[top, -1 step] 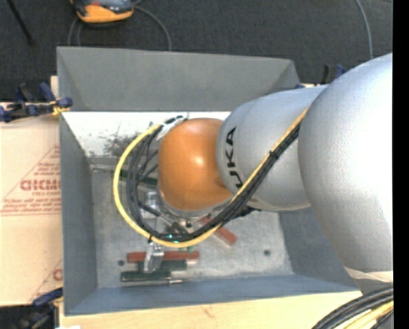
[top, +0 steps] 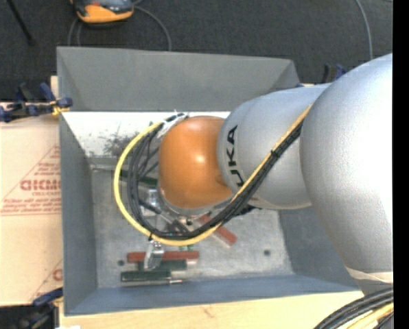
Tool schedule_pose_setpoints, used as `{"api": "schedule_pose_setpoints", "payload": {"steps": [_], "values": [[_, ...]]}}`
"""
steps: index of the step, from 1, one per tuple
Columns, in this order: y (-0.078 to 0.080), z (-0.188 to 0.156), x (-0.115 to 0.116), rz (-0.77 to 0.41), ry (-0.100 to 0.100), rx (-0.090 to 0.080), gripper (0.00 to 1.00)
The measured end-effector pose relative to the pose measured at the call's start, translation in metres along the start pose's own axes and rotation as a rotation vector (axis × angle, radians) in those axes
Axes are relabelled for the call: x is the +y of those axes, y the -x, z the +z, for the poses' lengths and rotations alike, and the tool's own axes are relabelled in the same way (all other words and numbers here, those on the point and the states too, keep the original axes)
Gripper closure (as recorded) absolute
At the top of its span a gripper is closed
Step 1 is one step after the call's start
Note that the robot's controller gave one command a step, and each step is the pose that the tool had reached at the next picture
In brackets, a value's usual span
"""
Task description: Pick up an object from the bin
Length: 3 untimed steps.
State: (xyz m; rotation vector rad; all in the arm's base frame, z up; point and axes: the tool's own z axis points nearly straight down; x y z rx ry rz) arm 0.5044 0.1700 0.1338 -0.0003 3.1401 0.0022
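My gripper (top: 153,253) reaches down from under the arm's orange cover to the bin's front left floor. Its tip sits at a flat reddish-brown stick (top: 171,257) that lies crosswise there. Just in front of that, a dark green stick (top: 148,276) lies parallel to it, close to the front wall. A short red piece (top: 224,236) lies to the right, partly under the arm's cables. Whether anything is between the gripper's tips is hidden.
The arm and its cover hide the middle of the bin. A small green thing (top: 147,181) peeks out behind the cable loop at the left. A dark speck (top: 266,253) lies on the floor at the front right.
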Motion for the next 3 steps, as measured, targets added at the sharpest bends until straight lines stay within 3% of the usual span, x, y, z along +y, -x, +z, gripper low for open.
{"api": "schedule_pose_setpoints", "payload": {"steps": [1, 2, 3], "values": [[-0.014, 0.059, -0.024, -0.152, 0.004, -0.012, 1.0], [-0.014, 0.059, -0.024, -0.151, 0.004, -0.012, 1.0], [0.005, -0.093, -0.014, -0.187, -0.001, -0.003, 1.0]]}}
